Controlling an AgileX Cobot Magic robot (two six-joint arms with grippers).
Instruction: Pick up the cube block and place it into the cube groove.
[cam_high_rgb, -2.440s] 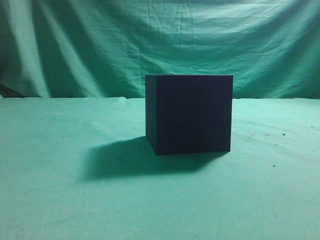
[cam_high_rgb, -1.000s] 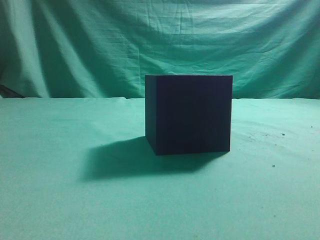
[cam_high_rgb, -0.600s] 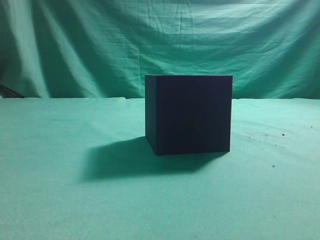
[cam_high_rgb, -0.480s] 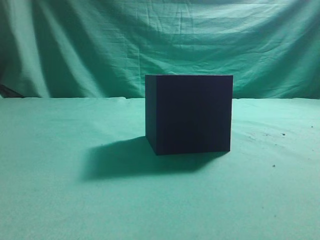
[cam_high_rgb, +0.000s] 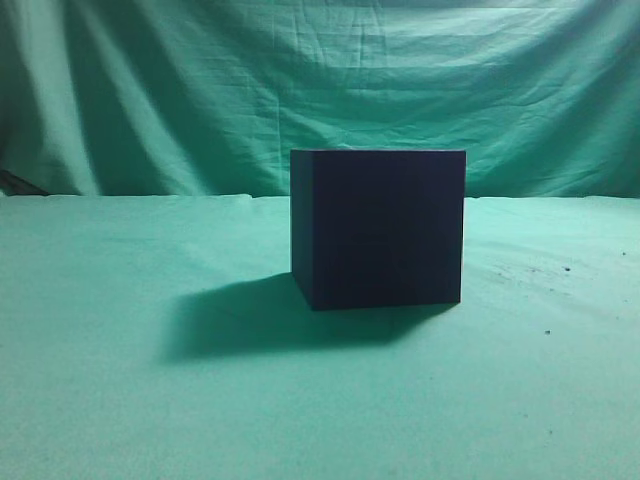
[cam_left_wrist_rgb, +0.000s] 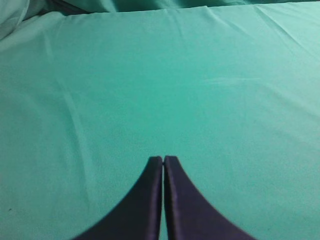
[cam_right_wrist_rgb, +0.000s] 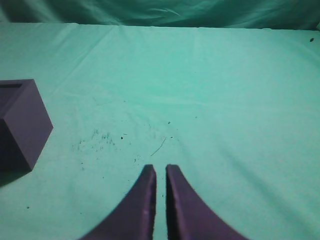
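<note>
Left fingers (cam_left_wrist_rgb: 163, 161) pressed together, right fingers (cam_right_wrist_rgb: 160, 170) nearly so, both empty above green tabletop (cam_high_rgb: 120, 400). Dark cube groove (cam_high_rgb: 380, 228) standing upright mid-scene

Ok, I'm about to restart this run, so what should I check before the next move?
1. Cube block located: not ok, it shows in no view.
2. Grooved box upright on the green cloth: ok.
3. Box recess free: cannot tell, only a corner shows.
4. Left claw empty: ok, shut on nothing.
5. Right claw open for a grasp: not ok, nearly shut, empty.
</note>
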